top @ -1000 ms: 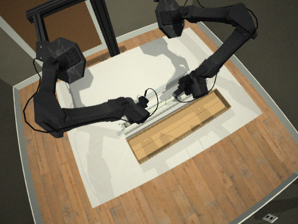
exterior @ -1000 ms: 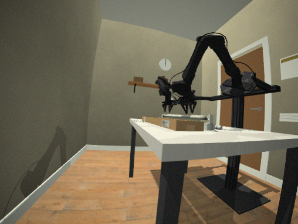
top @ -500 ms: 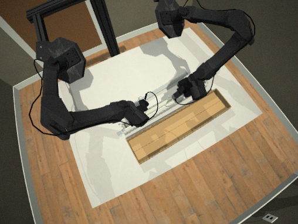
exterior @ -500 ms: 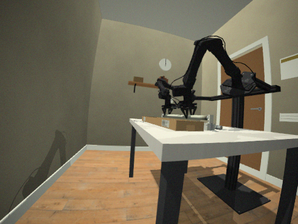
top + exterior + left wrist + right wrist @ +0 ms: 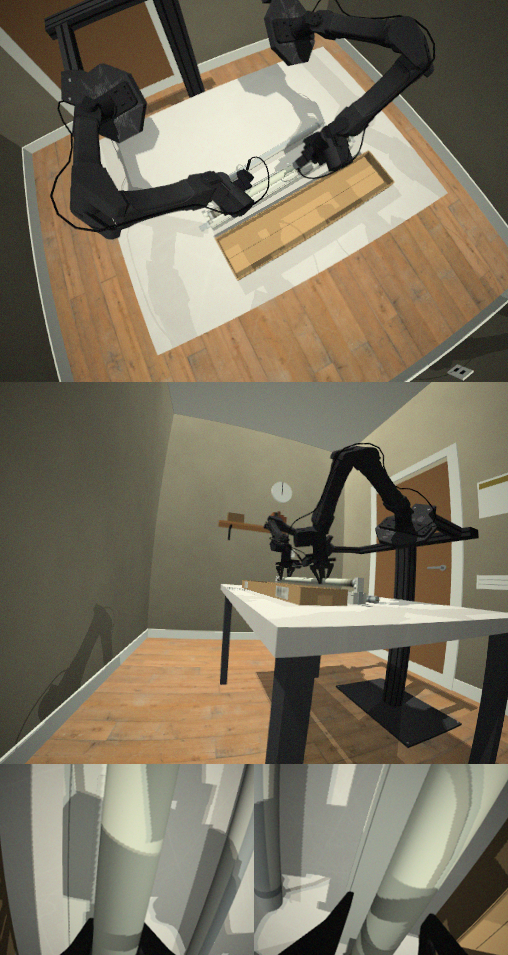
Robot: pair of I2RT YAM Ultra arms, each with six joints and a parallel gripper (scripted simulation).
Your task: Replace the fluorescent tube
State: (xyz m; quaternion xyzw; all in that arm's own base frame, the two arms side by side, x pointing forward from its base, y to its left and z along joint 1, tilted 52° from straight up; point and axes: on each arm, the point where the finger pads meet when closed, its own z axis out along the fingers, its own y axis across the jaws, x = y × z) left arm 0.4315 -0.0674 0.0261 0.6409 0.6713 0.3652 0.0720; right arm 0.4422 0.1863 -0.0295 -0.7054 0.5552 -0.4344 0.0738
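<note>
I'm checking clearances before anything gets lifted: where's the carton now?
The carton sits on the bench, alongside the light fixture, toward the bottom in the top view.
</note>
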